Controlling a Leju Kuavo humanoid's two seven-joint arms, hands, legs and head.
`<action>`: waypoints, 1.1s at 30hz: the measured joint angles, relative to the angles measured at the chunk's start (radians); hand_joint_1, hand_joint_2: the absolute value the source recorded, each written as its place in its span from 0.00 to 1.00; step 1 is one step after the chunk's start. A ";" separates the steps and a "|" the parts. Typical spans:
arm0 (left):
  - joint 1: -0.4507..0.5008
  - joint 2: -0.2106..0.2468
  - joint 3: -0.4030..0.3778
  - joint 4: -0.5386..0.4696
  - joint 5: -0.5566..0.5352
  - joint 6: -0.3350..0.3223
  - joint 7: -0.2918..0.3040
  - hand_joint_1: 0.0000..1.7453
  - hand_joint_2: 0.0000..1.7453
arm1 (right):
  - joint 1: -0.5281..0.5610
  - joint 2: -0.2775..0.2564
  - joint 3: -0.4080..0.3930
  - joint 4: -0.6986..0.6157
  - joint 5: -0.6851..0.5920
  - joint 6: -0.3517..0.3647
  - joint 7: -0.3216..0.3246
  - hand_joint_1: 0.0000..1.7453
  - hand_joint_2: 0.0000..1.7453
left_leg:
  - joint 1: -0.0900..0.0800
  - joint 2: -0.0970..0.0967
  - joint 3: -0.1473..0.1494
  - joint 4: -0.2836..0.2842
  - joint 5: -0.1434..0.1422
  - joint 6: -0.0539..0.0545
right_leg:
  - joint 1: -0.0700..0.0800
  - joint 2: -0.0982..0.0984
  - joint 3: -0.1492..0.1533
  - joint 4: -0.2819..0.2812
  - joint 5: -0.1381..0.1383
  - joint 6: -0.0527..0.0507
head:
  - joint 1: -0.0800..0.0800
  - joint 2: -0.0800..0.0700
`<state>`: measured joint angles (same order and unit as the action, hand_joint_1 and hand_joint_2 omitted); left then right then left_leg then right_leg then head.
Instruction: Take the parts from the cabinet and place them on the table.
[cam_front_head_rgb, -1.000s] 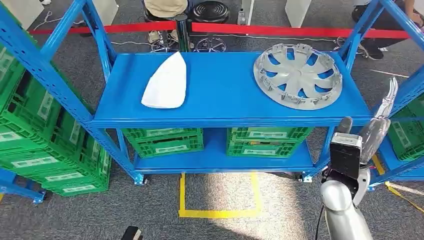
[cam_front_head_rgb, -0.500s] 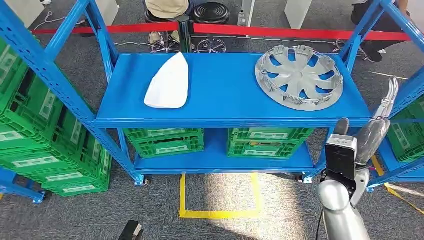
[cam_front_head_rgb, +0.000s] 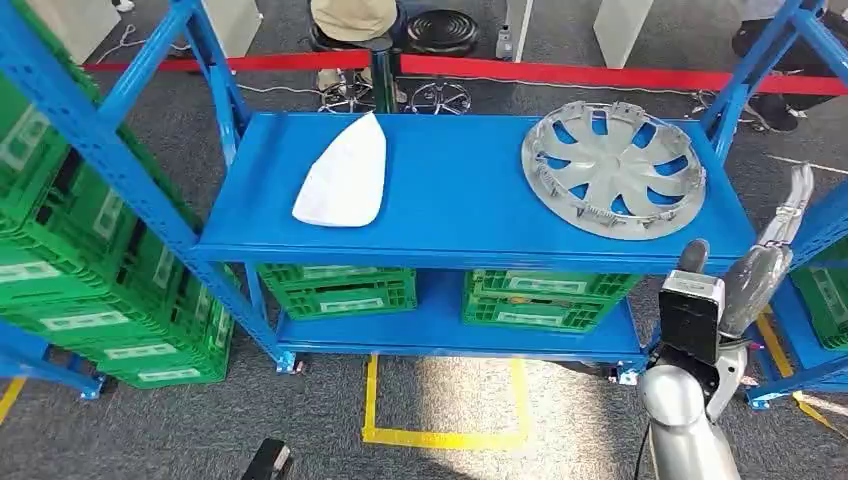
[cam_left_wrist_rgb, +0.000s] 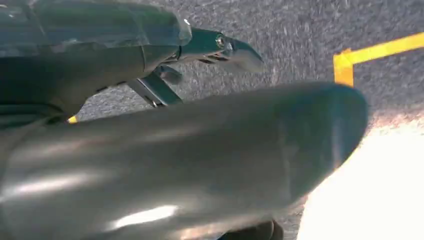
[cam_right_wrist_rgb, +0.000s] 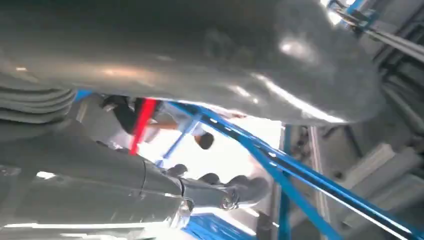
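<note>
The hubcap (cam_front_head_rgb: 613, 167) and a white part (cam_front_head_rgb: 343, 176) sit well apart on the blue shelf (cam_front_head_rgb: 470, 215), right hand (cam_front_head_rgb: 765, 255) raised beside it, fingers (cam_front_head_rgb: 790, 205) spread and holding nothing; left hand (cam_left_wrist_rgb: 165, 145), can't tell.

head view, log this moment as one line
stage: approach | hubcap: shelf right | white part: shelf left | right hand: raised beside shelf, holds nothing | left hand: holds nothing

At lower right of your head view: silver right arm (cam_front_head_rgb: 685, 430), black boxy wrist block (cam_front_head_rgb: 691, 316), thin black cable alongside, and glossy grey right hand (cam_front_head_rgb: 765, 255).
</note>
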<state>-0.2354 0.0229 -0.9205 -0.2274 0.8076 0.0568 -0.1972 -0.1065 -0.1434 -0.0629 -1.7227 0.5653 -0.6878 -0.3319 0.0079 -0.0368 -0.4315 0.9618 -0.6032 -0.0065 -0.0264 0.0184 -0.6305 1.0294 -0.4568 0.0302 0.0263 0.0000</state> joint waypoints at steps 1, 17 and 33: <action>0.001 0.000 0.000 0.000 0.000 0.002 0.000 0.00 0.00 | -0.001 0.000 0.000 0.000 0.000 0.000 0.000 0.00 0.00 | 0.003 0.000 0.000 -0.002 0.000 -0.004 | 0.003 0.000 -0.001 0.003 -0.004 -0.007 | 0.001 0.000; 0.003 0.000 0.000 0.000 0.000 0.003 0.003 0.00 0.00 | -0.002 0.007 0.001 -0.013 0.001 0.000 0.015 0.00 0.00 | -0.009 0.034 -0.141 0.067 0.076 0.004 | 0.018 -0.012 0.037 0.003 -0.041 -0.043 | -0.025 0.000; 0.004 0.000 0.000 0.000 -0.003 0.002 0.002 0.00 0.00 | 0.003 0.013 0.001 -0.022 -0.002 0.000 0.015 0.00 0.00 | -0.010 0.034 -0.140 0.068 0.072 0.019 | 0.017 -0.013 0.049 -0.019 -0.033 -0.012 | -0.006 0.000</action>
<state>-0.2311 0.0233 -0.9205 -0.2270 0.8049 0.0591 -0.1957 -0.1038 -0.1305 -0.0622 -1.7449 0.5634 -0.6878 -0.3170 -0.0019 -0.0029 -0.5718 1.0295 -0.5314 0.0121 -0.0092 0.0055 -0.5820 1.0105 -0.4902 0.0186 0.0202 0.0000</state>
